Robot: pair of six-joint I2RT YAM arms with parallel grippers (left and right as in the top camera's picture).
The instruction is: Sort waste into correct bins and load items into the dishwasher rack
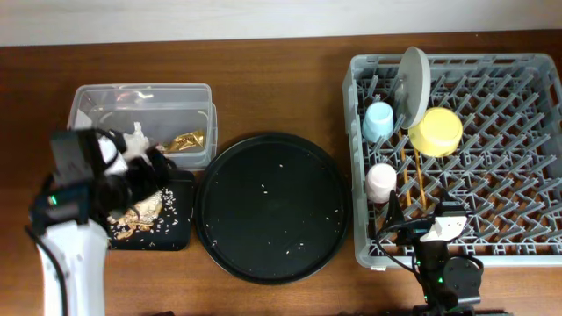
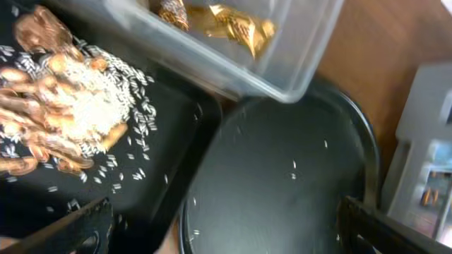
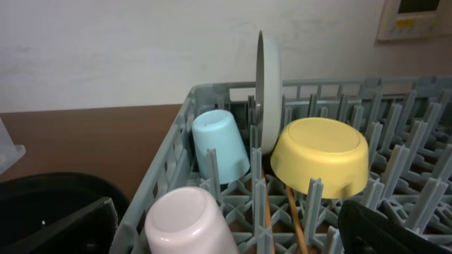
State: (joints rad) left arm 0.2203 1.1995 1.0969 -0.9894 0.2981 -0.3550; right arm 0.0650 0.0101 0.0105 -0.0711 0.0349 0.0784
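The clear tub (image 1: 140, 98) holds the gold foil wrapper (image 1: 186, 140) and the white napkin (image 1: 135, 140), which my left arm partly hides. Food scraps with rice (image 1: 139, 213) lie in the shallow black tray (image 1: 176, 230); they also show in the left wrist view (image 2: 63, 113), beside the foil (image 2: 226, 21). My left gripper (image 2: 226, 236) is open and empty over the edge between this tray and the clear tub. The grey rack (image 1: 527, 158) holds the blue cup (image 1: 378, 121), upright plate (image 1: 413, 85), yellow bowl (image 1: 436, 130), pink cup (image 1: 381, 182) and chopsticks (image 1: 418, 184). My right gripper (image 3: 229, 233) is open at the rack's front, the pink cup (image 3: 187, 219) just ahead and to the left of its jaws.
A large round black tray (image 1: 270, 206) with a few scattered rice grains sits between the bins and the rack. The rack's right half has only upright pegs. Bare wooden table lies behind the trays and along the front edge.
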